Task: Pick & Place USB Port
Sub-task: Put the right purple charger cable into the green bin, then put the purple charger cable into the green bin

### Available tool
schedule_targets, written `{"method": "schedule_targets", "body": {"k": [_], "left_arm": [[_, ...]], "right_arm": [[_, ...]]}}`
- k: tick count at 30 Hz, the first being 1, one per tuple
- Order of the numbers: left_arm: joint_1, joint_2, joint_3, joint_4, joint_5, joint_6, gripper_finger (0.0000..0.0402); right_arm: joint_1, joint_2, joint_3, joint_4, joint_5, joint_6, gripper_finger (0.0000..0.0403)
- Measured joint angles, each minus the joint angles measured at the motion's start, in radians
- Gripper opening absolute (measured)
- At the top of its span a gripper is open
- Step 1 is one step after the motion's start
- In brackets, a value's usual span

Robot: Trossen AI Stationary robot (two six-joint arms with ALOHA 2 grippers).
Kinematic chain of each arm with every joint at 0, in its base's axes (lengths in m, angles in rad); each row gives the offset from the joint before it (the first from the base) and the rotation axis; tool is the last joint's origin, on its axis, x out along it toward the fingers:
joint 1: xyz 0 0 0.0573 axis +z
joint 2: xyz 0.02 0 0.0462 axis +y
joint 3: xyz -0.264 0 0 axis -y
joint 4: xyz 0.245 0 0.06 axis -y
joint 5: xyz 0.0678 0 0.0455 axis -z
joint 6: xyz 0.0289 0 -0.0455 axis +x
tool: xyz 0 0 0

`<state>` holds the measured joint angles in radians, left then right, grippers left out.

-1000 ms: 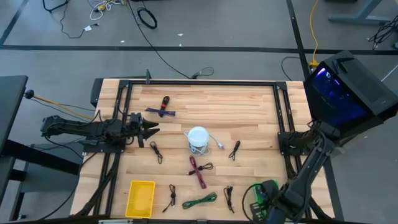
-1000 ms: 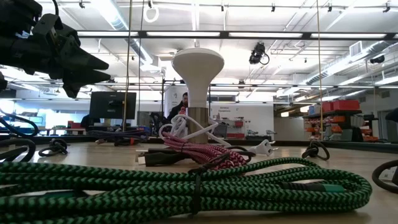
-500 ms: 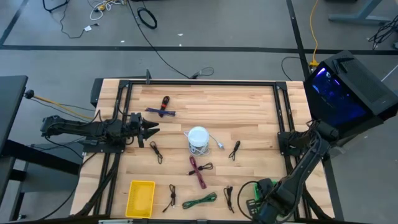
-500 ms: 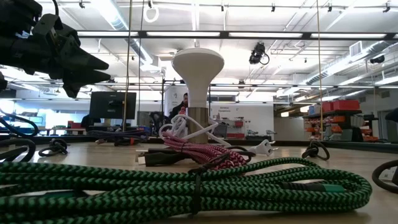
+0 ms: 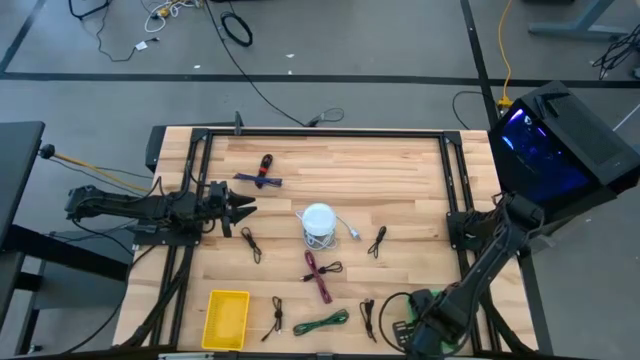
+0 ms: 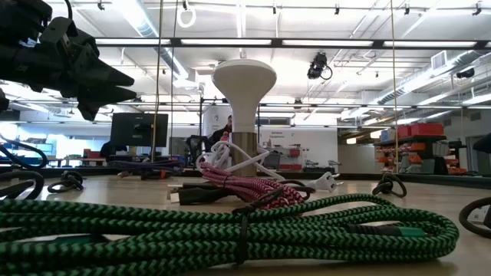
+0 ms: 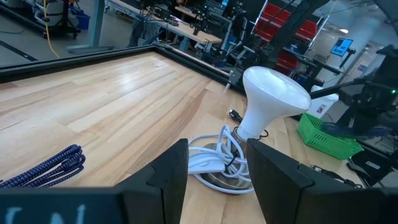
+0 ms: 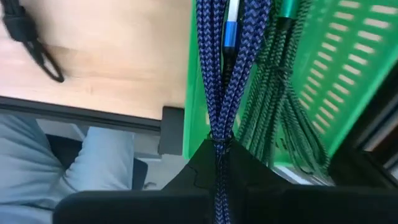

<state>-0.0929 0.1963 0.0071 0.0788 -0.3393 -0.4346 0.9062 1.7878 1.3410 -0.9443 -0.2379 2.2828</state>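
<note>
A blue braided USB cable bundle (image 8: 222, 68) hangs from my right gripper (image 8: 217, 144), which is shut on it at the table's near right corner, over the green basket (image 8: 348, 74). A green cable (image 8: 283, 118) lies in that basket. In the high view the right gripper (image 5: 418, 330) covers most of the basket (image 5: 408, 322). My left gripper (image 5: 242, 209) waits open above the table's left side, its fingers pointing at the white lamp (image 7: 273, 99). My right gripper pinches the blue cable bundle between its two fingers at a gathered point (image 8: 217, 134), with several strands side by side. The fingers come from above, pointing down. The bundle runs on past the fingertips along the basket's wall, with its plug end (image 8: 231, 25) farthest off.
The white lamp (image 5: 318, 220) with its white cord stands mid-table. Around it lie black cable coils (image 5: 377, 240), a maroon cable (image 5: 320, 274), a green-black cable (image 5: 322, 322) and a blue-red one (image 5: 260, 177). A yellow bin (image 5: 227, 318) sits near the near left edge.
My right arm has lowered its gripper with the blue cable over the green basket. The left arm and the cables on the table have kept still.
</note>
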Motion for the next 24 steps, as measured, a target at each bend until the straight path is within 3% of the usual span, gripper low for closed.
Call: {"method": "schedule_targets", "body": {"k": [5, 24], "left_arm": [[0.000, 0.000, 0.000, 0.000, 0.000, 0.000, 0.0167], [0.000, 0.000, 0.000, 0.000, 0.000, 0.000, 0.0167]], "right_arm": [[0.000, 0.000, -0.021, 0.023, -0.042, -0.010, 0.0011], [-0.005, -0.002, -0.021, 0.010, 0.019, -0.093, 0.0109]]}}
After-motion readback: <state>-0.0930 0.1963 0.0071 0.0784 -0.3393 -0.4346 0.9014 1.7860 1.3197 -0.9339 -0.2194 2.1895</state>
